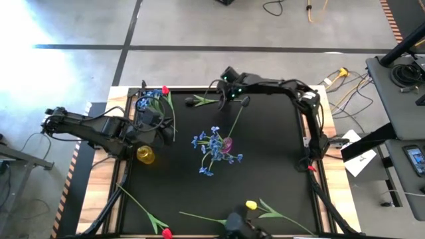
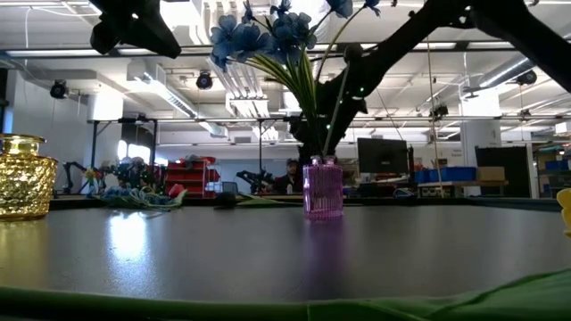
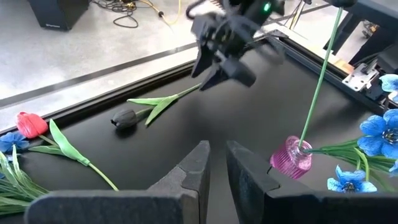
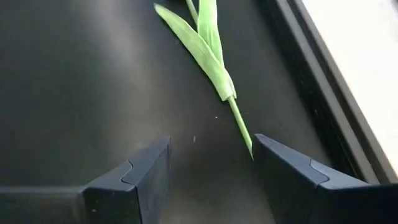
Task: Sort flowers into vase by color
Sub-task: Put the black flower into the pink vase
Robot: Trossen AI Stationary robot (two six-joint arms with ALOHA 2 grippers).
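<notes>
**Kid:** What is the robot doing?

**Helper:** It is putting flowers in vases, one color for each. The blue flowers already stand in the pink vase in the middle of the mat.

**Kid:** Which flower comes next?

**Helper:** I think the dark flower. It lies flat at the far edge of the mat. The right gripper hangs just above the tip of its green stem. Its fingers are wide apart and hold nothing.

**Kid:** So what must it do?

**Helper:** I'd say go down so the stem sits between the fingers, then squeeze. The stem is thin and close to the mat's raised edge, so it needs good aim.

**Kid:** And the other arm?

**Helper:** The left gripper waits at the left side, by a bunch of blue flowers and a red tulip. Its fingers are nearly closed, with only a thin gap, and they hold nothing.

**Kid:** Is much left?

**Helper:** Yes. The gold vase looks empty. A yellow tulip and another red tulip lie at the near edge.
</notes>
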